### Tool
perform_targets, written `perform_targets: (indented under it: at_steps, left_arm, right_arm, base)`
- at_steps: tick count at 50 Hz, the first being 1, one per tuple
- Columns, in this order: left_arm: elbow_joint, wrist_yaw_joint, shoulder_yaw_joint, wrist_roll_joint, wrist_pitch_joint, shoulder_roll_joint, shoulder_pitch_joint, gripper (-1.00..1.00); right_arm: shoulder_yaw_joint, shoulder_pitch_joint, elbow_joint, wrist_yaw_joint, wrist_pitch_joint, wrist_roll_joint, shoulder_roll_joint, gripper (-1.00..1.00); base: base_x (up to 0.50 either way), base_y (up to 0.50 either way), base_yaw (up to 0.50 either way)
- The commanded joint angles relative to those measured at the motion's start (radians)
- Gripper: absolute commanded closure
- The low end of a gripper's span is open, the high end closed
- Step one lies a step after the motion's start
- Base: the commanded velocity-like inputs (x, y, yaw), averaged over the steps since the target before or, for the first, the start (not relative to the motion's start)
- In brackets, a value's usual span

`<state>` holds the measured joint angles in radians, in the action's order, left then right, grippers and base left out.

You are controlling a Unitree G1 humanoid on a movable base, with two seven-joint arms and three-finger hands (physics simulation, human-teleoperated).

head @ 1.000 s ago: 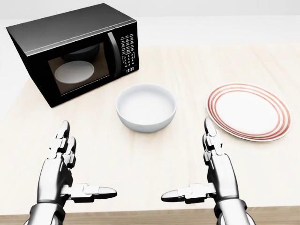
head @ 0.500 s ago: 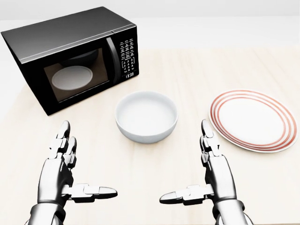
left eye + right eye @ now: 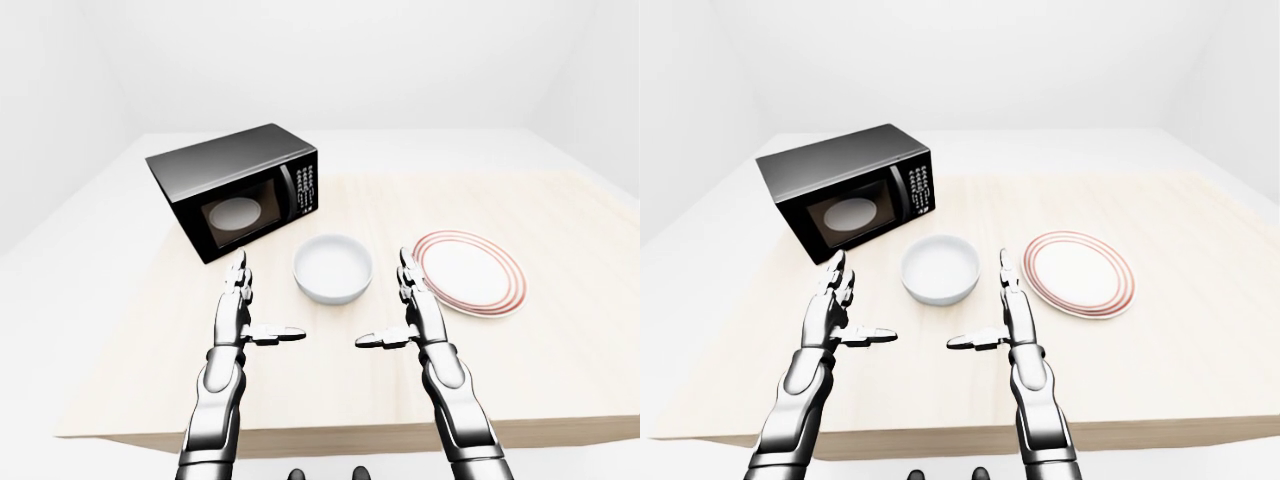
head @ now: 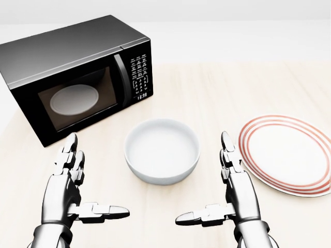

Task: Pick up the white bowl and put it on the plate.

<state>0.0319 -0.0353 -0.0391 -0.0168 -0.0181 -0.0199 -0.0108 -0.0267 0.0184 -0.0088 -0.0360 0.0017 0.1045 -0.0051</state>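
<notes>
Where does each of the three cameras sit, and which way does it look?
Head view: on the head, looking steeply down at the white bowl, plate and microwave; left hand and right hand show.
Left-eye view: on the head, wider, taking in the whole table; both forearms show.
Right-eye view: nearly the same, shifted sideways.
All share bowl, plate, microwave, hands.

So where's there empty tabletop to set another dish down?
Bare wood lies right of the red-ringed white plate and above it, beside the black microwave. It's crowded around the white bowl, flanked by the left hand and right hand.
</notes>
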Motion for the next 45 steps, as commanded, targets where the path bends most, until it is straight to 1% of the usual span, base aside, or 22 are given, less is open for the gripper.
perform_targets:
  at_steps: [1, 8, 9, 10, 12, 16, 23, 25, 27, 32, 33, 36, 40, 42, 45]
  left_arm:
    - [0.000, 0.000, 0.000, 0.000, 0.000, 0.000, 0.000, -1.00]
    - [0.000, 0.000, 0.000, 0.000, 0.000, 0.000, 0.000, -1.00]
    - [0.000, 0.000, 0.000, 0.000, 0.000, 0.000, 0.000, -1.00]
    - [0.000, 0.000, 0.000, 0.000, 0.000, 0.000, 0.000, -1.00]
    - [0.000, 0.000, 0.000, 0.000, 0.000, 0.000, 0.000, -1.00]
    - [0.000, 0.000, 0.000, 0.000, 0.000, 0.000, 0.000, -1.00]
    - [0.000, 0.000, 0.000, 0.000, 0.000, 0.000, 0.000, -1.00]
    - [0.000, 0.000, 0.000, 0.000, 0.000, 0.000, 0.000, -1.00]
    - [0.000, 0.000, 0.000, 0.000, 0.000, 0.000, 0.000, -1.00]
    - [0.000, 0.000, 0.000, 0.000, 0.000, 0.000, 0.000, -1.00]
    - [0.000, 0.000, 0.000, 0.000, 0.000, 0.000, 0.000, -1.00]
    - [0.000, 0.000, 0.000, 0.000, 0.000, 0.000, 0.000, -1.00]
    - [0.000, 0.000, 0.000, 0.000, 0.000, 0.000, 0.000, -1.00]
    - [0.000, 0.000, 0.000, 0.000, 0.000, 0.000, 0.000, -1.00]
    - [0.000, 0.000, 0.000, 0.000, 0.000, 0.000, 0.000, -1.00]
  right_arm:
    - [0.000, 0.000, -0.003, -0.001, 0.001, 0.001, 0.000, -1.00]
    - [-0.001, 0.001, -0.009, 0.002, 0.007, 0.005, 0.001, -1.00]
    - [-0.001, 0.001, -0.010, 0.008, -0.001, 0.011, 0.001, -1.00]
    - [-0.001, 0.003, -0.011, 0.009, -0.003, 0.013, 0.000, -1.00]
    - [-0.005, 0.005, -0.022, 0.003, 0.003, 0.013, 0.000, -1.00]
    - [-0.005, 0.002, -0.016, 0.002, -0.005, 0.016, 0.000, -1.00]
    - [-0.006, 0.001, -0.015, 0.003, -0.006, 0.022, -0.001, -1.00]
    - [-0.003, -0.001, -0.020, 0.007, 0.000, 0.030, -0.003, -1.00]
    - [0.001, -0.006, -0.012, 0.007, -0.004, 0.031, -0.005, -1.00]
    - [0.006, -0.014, -0.022, 0.007, 0.006, 0.042, -0.008, -1.00]
    - [0.006, -0.015, -0.033, 0.006, 0.015, 0.046, -0.009, -1.00]
    - [0.011, -0.026, -0.041, 0.010, 0.026, 0.064, -0.013, -1.00]
    - [0.015, -0.043, -0.034, 0.025, 0.026, 0.109, -0.022, -1.00]
    - [0.017, -0.050, -0.036, 0.032, 0.030, 0.140, -0.027, -1.00]
    - [0.018, -0.072, -0.034, 0.050, 0.036, 0.230, -0.045, -1.00]
  base:
    - [0.23, 0.00, 0.00]
    - [0.22, 0.00, 0.00]
    - [0.11, 0.00, 0.00]
    - [0.00, 0.00, 0.00]
    - [0.00, 0.00, 0.00]
    - [0.00, 0.00, 0.00]
    - [0.00, 0.00, 0.00]
    - [0.00, 0.00, 0.00]
    - [0.00, 0.00, 0.00]
    - [0.00, 0.00, 0.00]
    - [0.00, 0.00, 0.00]
    - [0.00, 0.00, 0.00]
    - [0.00, 0.00, 0.00]
    - [0.00, 0.00, 0.00]
    - [0.00, 0.00, 0.00]
